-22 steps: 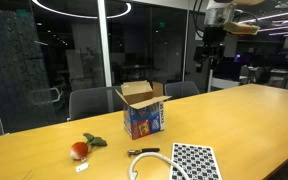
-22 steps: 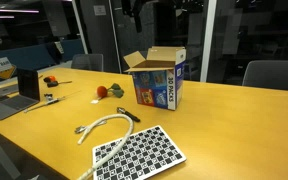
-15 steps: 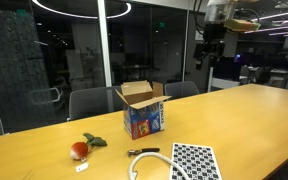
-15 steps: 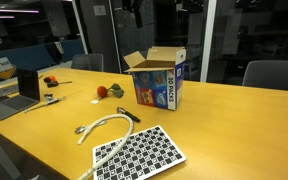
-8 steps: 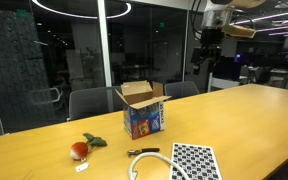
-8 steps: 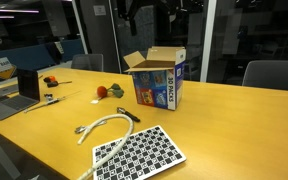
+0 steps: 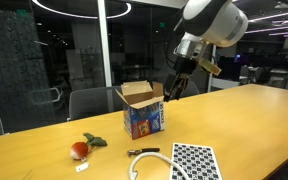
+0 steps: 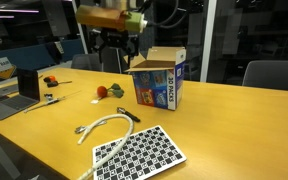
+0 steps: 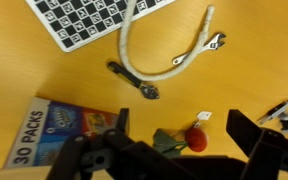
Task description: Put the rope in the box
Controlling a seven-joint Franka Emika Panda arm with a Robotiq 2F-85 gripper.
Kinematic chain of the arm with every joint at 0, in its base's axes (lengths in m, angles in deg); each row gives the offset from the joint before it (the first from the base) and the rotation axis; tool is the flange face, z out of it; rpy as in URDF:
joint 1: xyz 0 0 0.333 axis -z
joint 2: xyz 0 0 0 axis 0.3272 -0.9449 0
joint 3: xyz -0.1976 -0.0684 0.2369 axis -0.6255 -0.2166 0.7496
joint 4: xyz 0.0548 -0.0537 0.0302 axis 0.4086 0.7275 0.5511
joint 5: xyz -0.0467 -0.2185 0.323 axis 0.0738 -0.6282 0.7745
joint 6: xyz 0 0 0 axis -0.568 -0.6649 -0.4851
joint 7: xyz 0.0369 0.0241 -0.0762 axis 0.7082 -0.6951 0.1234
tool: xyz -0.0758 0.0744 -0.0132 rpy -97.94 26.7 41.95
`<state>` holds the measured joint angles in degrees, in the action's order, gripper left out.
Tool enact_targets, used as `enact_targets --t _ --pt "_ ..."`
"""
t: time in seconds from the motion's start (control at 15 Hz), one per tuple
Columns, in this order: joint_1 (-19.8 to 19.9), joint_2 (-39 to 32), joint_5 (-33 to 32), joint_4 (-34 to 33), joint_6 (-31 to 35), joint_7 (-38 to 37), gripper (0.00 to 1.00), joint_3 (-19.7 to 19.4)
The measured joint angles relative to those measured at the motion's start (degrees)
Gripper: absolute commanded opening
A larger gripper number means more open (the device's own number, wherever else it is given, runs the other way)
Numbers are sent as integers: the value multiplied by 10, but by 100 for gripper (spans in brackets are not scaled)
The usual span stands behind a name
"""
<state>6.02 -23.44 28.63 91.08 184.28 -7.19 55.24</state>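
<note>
1. Gripper (image 7: 173,88) hangs in the air just beside the box (image 7: 142,113), abt level w/ its open top flaps and not touching the cardboard.
2. Jaws are spread wide w/ nothing btwn them. In wrist view the two dark fingers (image 9: 99,152) are blurred and sit well apart.
3. Rope (image 9: 125,45) lies flat on the wooden table (image 7: 254,120) in a loose U-shaped loop, out in front of the box and apart from it. It's well below and away from the gripper.
4. In wrist view a dark stick-like tool (image 9: 134,80) lies btwn the rope and the box.
5. Checkered sheet (image 8: 139,155) lies partly under the rope, its edge right by the loop.
6. Red toy fruit w/ green leaves (image 7: 79,150) sits on the table to one side of the box, apart from it.
7. Box sides are blue w/ colourful marks, and "30 PACKS" reads in dark letters on one panel in wrist view. Other print is too small to read.
</note>
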Motion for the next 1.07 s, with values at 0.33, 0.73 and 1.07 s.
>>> enact_targets --t 0.33,0.73,1.07 --pt "-37 -94 115 34 20 163 100 3" --pt "2 -230 121 20 18 296 100 23" --pt "60 -339 69 -58 11 320 100 47"
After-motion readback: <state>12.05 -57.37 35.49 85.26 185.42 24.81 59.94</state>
